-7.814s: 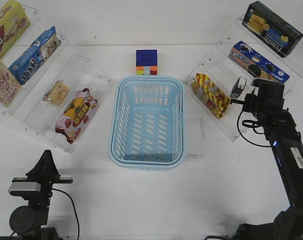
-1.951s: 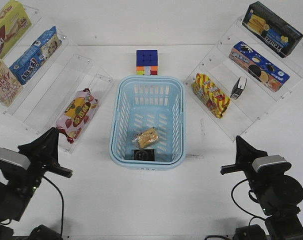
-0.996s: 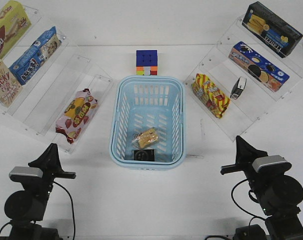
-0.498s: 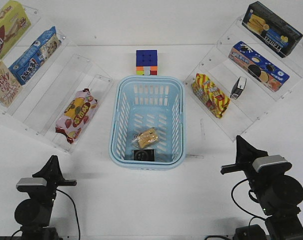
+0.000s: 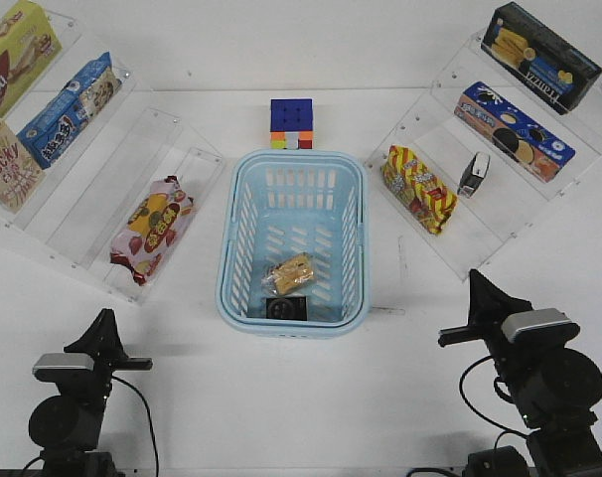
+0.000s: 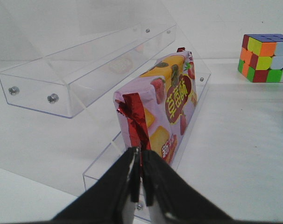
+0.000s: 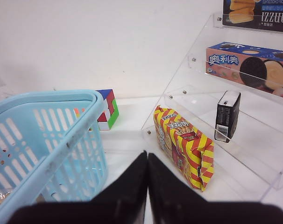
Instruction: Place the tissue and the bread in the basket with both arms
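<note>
Both tools, left [image 5: 110, 328] and right [image 5: 476, 288], sit pinched together and empty at the worktop's near corners. In the basket [image 5: 293, 169], the tissue [image 5: 286, 309] lies nearest, the bread [image 5: 290, 272] just beyond. Judged done: keep both parked clear.

Glossy foil snack bag [image 6: 162, 109] – clear acrylic shelf [image 6: 85, 70] – seemingly smooth plastic basket [image 5: 292, 159]
</note>
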Controlling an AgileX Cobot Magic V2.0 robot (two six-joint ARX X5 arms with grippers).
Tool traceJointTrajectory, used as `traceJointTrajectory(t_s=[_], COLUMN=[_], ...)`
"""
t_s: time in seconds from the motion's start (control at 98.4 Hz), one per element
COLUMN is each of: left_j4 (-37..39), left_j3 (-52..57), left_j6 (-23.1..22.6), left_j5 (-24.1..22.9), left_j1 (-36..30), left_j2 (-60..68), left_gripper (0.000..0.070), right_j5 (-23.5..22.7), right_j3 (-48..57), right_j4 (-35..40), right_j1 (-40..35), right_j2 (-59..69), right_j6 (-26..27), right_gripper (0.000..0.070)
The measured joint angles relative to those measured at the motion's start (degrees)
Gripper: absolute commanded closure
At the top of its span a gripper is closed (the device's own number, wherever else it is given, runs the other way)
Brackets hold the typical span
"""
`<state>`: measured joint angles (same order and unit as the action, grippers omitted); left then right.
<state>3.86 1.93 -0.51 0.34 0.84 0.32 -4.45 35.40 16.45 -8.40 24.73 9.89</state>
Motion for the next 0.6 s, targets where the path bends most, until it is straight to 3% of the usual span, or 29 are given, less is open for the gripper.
traceJointTrajectory(t_s=[0.152, 0.406, 0.599], left_j4=[0.0, 0.0, 0.0], left_j3=[0.0, 0.0, 0.0], left_j6=[0.0, 0.0, 0.0], left_j5=[0.0, 0.0, 0.0], left_j1=[0.0, 0.0, 0.0], left_j2=[0.0, 0.0, 0.0], left_gripper=[0.0699, 0.0699, 0.0699], right_j5=[1.9, 2.6, 3.0], right_j3=[-1.6, -22.0, -34.1], right_j4=[-1.7, -21.1, -20.5], right_j1=[0.8, 6.1, 9.5], right_j2=[-1.6, -10.1, -16.7], right_j6=[-4.6, -18.6, -21.7], right_gripper=[0.07, 0.07, 0.07])
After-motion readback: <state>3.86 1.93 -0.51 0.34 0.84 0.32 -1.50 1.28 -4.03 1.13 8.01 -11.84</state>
